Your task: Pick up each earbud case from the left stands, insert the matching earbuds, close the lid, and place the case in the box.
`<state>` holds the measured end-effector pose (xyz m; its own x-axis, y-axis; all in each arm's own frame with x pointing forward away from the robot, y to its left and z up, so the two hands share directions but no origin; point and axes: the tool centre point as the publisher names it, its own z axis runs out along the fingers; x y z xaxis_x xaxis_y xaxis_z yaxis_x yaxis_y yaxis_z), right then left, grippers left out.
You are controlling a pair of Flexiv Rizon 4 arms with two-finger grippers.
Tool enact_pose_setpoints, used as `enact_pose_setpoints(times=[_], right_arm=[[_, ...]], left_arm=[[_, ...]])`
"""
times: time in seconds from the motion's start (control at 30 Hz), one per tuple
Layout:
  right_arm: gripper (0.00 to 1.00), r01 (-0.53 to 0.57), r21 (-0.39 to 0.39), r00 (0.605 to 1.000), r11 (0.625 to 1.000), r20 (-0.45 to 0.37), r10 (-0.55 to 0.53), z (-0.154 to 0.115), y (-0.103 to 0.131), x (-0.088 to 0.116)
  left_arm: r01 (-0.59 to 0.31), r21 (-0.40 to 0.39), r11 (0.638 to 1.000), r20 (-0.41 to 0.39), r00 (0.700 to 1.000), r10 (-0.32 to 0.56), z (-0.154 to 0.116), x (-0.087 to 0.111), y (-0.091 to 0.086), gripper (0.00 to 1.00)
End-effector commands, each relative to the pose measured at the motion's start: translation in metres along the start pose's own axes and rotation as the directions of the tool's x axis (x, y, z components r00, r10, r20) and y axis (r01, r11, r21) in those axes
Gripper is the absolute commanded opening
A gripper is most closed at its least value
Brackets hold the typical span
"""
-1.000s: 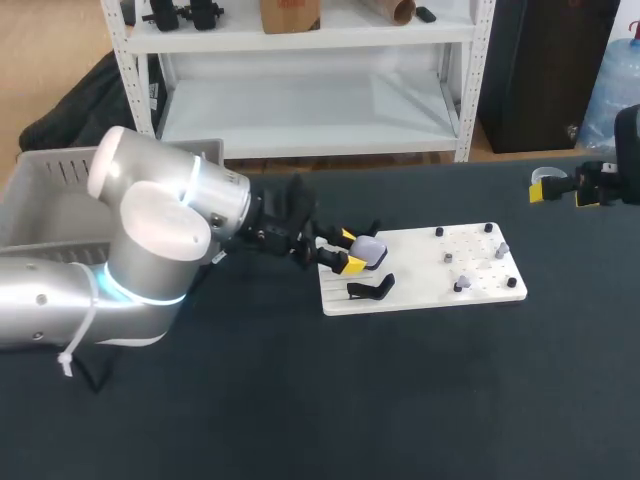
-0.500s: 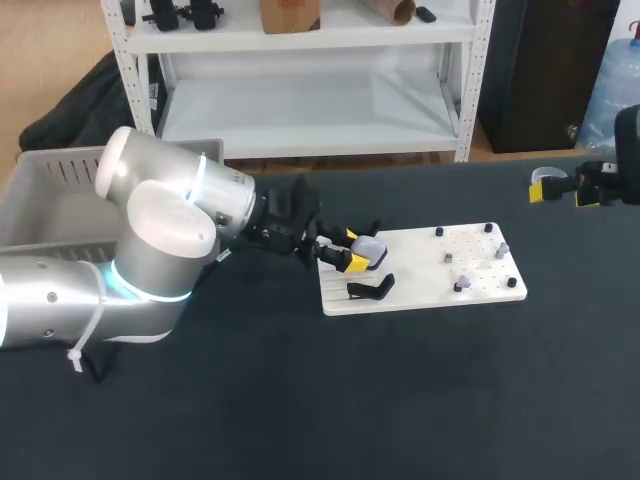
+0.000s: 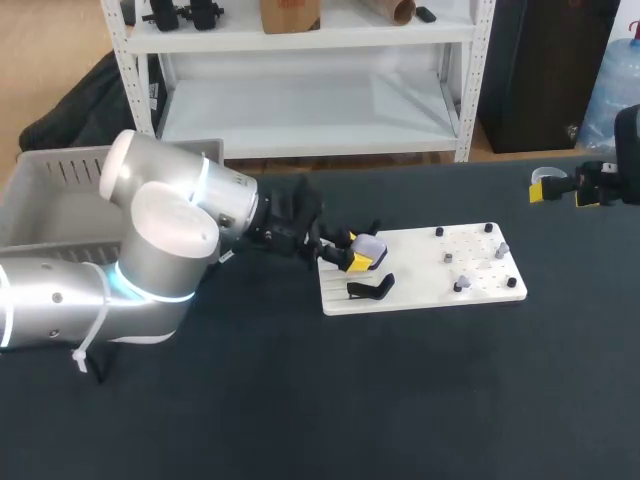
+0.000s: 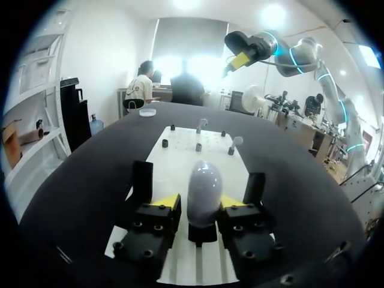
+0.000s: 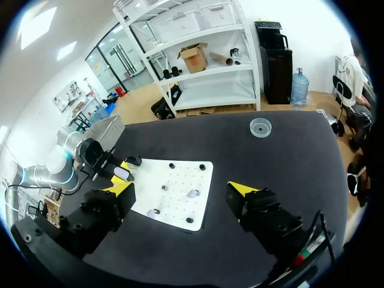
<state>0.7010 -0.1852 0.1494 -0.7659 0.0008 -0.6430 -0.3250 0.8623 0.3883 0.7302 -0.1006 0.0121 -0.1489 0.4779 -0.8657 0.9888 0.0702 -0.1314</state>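
A pale lilac earbud case [image 3: 370,246] stands on its black holder at the left end of the white board [image 3: 430,275]. My left gripper [image 3: 355,252] is still closing on it, one yellow tip to each side. From the left wrist the case [image 4: 203,189] stands upright between the fingers [image 4: 167,203]. A second black stand [image 3: 370,289] beside it is bare. Small earbuds [image 3: 462,284] sit on pegs at the board's right end. My right gripper [image 3: 562,193] hangs open far right, high above the table, with nothing in it [image 5: 181,188].
A grey box [image 3: 50,190] stands at the table's left edge behind my left arm. A small clear dish [image 5: 260,126] lies at the far right near the table's back edge. Dark tabletop stretches in front of the board.
My left gripper's fingers have drawn closer together around the case while edging slightly forward. The right arm has kept still.
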Motion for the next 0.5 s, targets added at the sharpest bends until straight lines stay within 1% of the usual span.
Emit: enact_pose_setpoints(times=[0.03,0.17,0.2,0.23,0.3,0.33,0.5], right_arm=[[1.00,0.001,-0.001,1.000,1.000,-0.001,-0.001,0.0004,-0.0006,-0.0002],[1.00,0.001,-0.001,1.000,1.000,-0.001,-0.001,0.0004,-0.0006,-0.0002],[1.00,0.001,-0.001,1.000,1.000,-0.001,-0.001,0.0004,-0.0006,-0.0002],[1.00,0.001,-0.001,1.000,1.000,-0.001,-0.001,0.0004,-0.0006,-0.0002],[1.00,0.001,-0.001,1.000,1.000,-0.001,-0.001,0.0004,-0.0006,-0.0002],[1.00,0.001,-0.001,1.000,1.000,-0.001,-0.001,0.0004,-0.0006,-0.0002],[1.00,0.001,-0.001,1.000,1.000,-0.001,-0.001,0.0004,-0.0006,-0.0002]], left_arm=[[-0.003,0.005,1.000,0.001,1.000,0.003,0.0012,0.0005,0.0034,0.29],[-0.004,0.009,1.000,0.002,1.000,0.004,0.0008,0.0008,0.0023,0.24],[-0.005,0.010,1.000,0.003,1.000,0.005,0.0007,0.0007,0.0020,0.20],[-0.006,0.011,1.000,0.004,1.000,0.006,0.0006,0.0006,0.0017,0.12],[-0.008,0.014,1.000,0.008,1.000,0.008,0.0002,0.0002,0.0011,0.02],[-0.008,0.016,1.000,0.009,1.000,0.008,0.0002,0.0000,0.0008,0.00],[-0.015,0.027,1.000,0.029,0.999,0.015,-0.0049,-0.0055,-0.0028,0.00]])
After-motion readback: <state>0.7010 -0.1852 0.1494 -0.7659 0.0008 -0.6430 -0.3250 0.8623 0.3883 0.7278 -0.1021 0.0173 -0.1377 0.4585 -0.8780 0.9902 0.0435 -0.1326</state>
